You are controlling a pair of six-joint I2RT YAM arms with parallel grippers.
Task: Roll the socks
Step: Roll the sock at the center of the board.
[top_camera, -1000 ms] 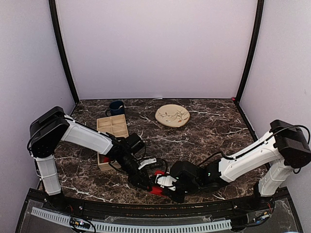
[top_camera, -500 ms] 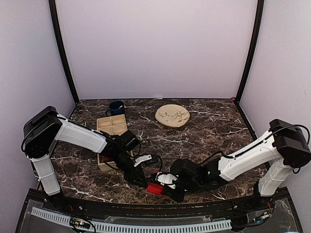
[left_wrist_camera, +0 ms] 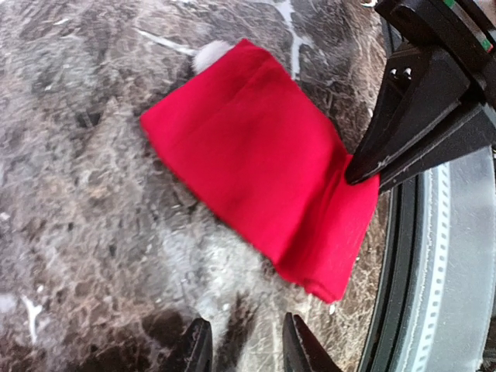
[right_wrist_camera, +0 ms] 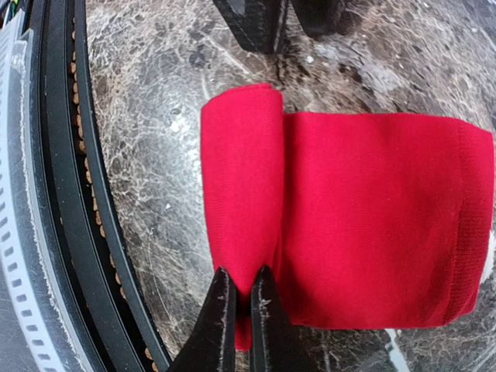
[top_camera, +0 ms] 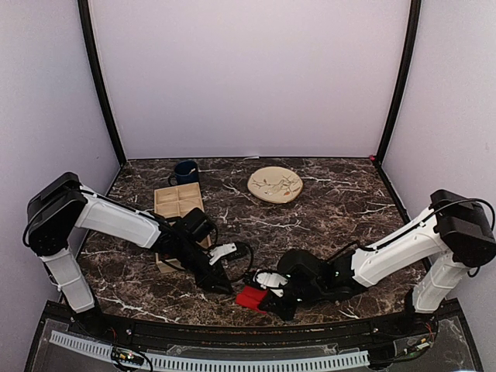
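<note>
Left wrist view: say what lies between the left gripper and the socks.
Bare marble tabletop only, between left gripper and socks, in the left wrist view.

Stretched low and inward from opposite sides, the white left arm (top_camera: 124, 223) carries its left claw (top_camera: 222, 287) with fingers slightly parted and gripping nothing, while the white right arm (top_camera: 387, 256) keeps its right claw (right_wrist_camera: 242, 310) pinched on a fold of bright red fabric sock (right_wrist_camera: 372, 209).

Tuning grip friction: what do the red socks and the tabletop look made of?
Socks: soft knit fabric, matte; fine weave shows at one edge, and it folds limply over itself. Table: dark marble-look top with white veins, slight sheen; real stone or laminate, cannot tell.
</note>
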